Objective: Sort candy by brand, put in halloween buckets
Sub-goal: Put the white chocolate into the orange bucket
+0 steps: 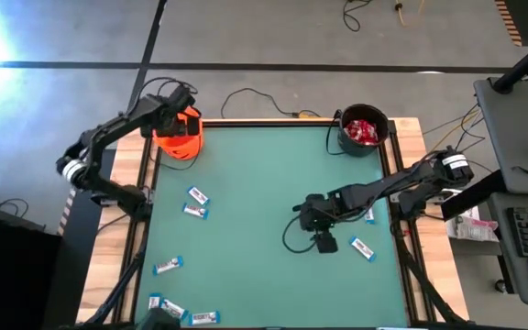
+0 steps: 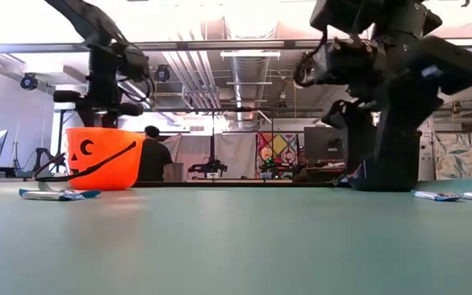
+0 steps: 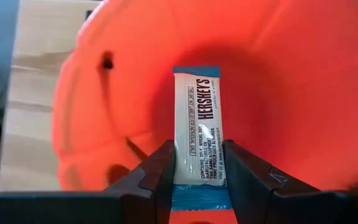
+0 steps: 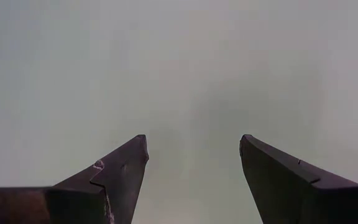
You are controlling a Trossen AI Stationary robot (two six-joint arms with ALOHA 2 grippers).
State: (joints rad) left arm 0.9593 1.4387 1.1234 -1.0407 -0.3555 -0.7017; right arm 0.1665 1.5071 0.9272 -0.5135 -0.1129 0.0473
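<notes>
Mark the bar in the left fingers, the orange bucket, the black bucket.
Held bar (image 3: 199,124), left wrist view, middle of the wrapper.
Orange bucket (image 2: 105,160), low view, front wall.
Black bucket (image 1: 346,139), high view, rim.

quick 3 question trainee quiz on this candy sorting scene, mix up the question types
1. True or false: the left gripper holds a slim blue-and-white wrapped bar over the round bright orange plastic bucket.
2. What fills the round black cauldron-like bucket? A) blue bars B) crinkly red packets C) nothing
3. Fill in: the right gripper, over bare green table mat, is ____.

Key: 1 true; 2 B; 3 open.
</notes>
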